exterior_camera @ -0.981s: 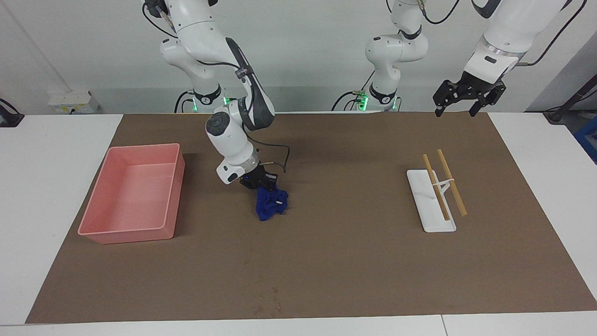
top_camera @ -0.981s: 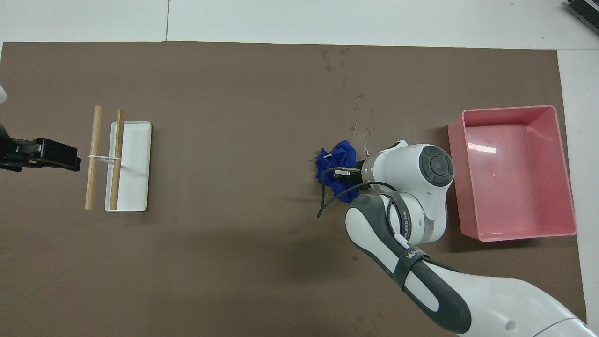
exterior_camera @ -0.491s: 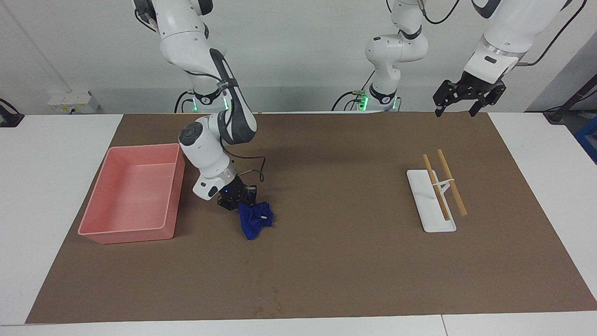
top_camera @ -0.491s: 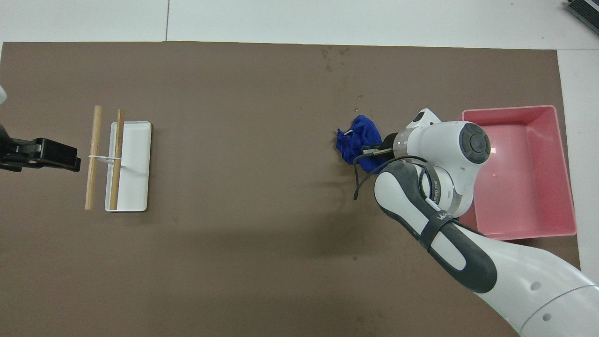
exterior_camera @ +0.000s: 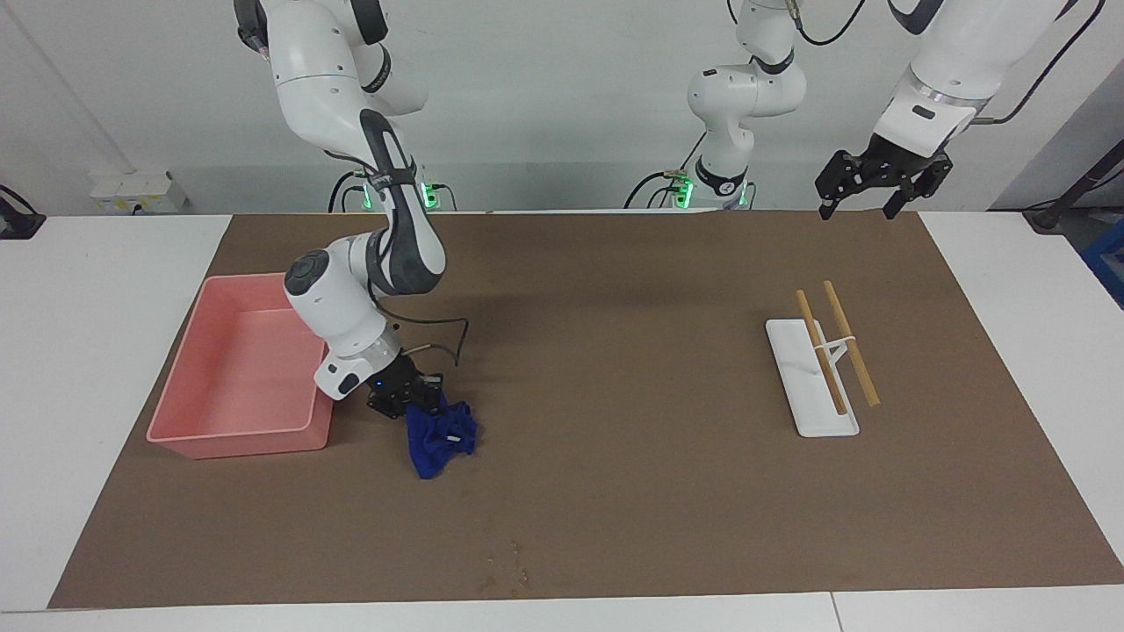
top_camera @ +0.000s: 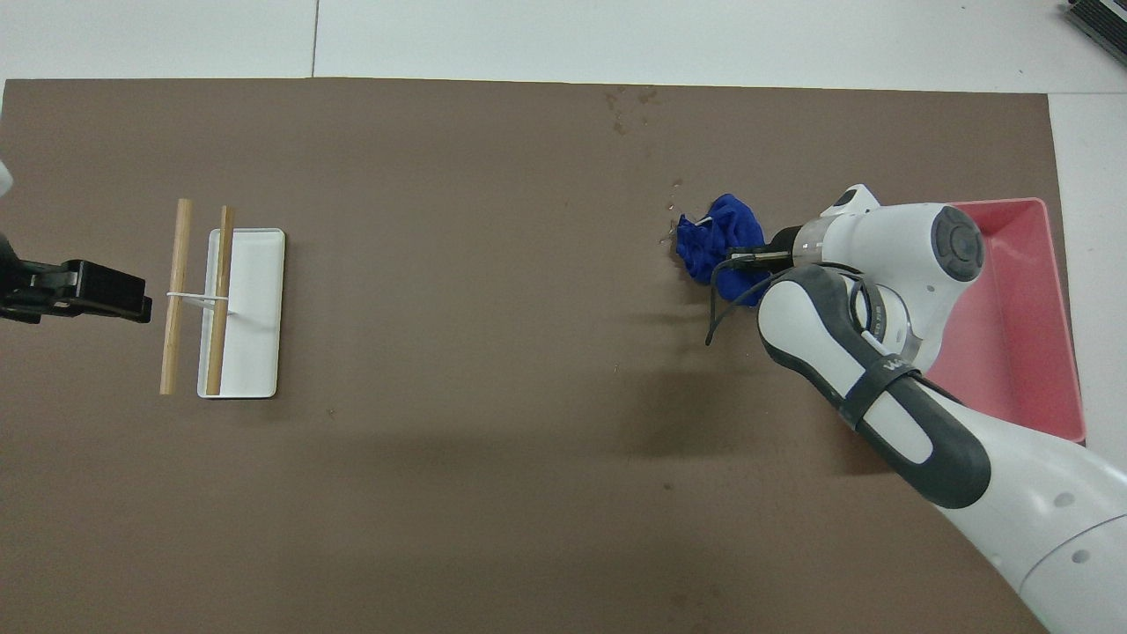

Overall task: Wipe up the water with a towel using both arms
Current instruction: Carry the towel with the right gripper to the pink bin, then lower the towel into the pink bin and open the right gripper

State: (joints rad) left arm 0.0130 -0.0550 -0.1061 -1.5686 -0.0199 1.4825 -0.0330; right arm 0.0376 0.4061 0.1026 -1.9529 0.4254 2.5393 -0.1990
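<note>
Your mat (exterior_camera: 615, 351) (top_camera: 493, 493) covers most of the table, and the two arms are the biggest things over it. The right arm (exterior_camera: 351, 263) (top_camera: 880, 352) reaches down beside the tub (exterior_camera: 237, 369) (top_camera: 1021, 352), at the right arm's end of the mat. Its gripper, the right gripper (exterior_camera: 413, 399) (top_camera: 748, 260), is clamped on the towel (exterior_camera: 442, 439) (top_camera: 722, 238), which sits bunched on the mat just beside the tub's corner that is farther from the robots. The left arm (exterior_camera: 940, 79) waits; the left gripper (exterior_camera: 865, 197) (top_camera: 88, 291) hangs with fingers spread over the left arm's end of the mat, near the tray (exterior_camera: 812, 382) (top_camera: 242, 313) with two sticks (exterior_camera: 839, 347) (top_camera: 198, 295) across it. The water (exterior_camera: 505, 570) (top_camera: 629, 106) lies farther from the robots than the towel, by the mat's edge; a few droplets (top_camera: 673, 211) sit right at the towel's edge.
</note>
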